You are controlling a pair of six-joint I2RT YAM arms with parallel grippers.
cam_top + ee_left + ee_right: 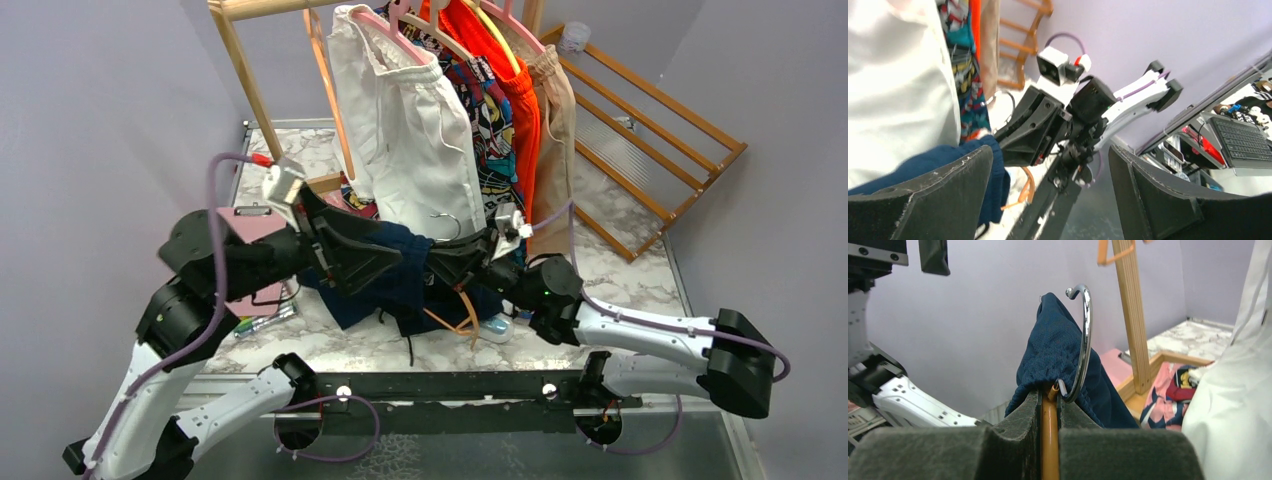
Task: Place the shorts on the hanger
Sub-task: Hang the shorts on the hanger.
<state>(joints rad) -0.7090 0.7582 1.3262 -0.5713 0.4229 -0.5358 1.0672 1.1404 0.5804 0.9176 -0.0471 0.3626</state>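
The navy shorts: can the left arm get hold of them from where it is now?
Probably yes. The left gripper stands open with the shorts right beside it, nothing between them. The right gripper, shut on the hanger, sits close, so room is tight.

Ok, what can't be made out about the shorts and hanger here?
- Right wrist view: the hanger below its hook is mostly out of sight inside the right hand.
- Top view: most of the hanger is covered by the shorts and both arms.
- Any view: whether the shorts lie over the crossbar.
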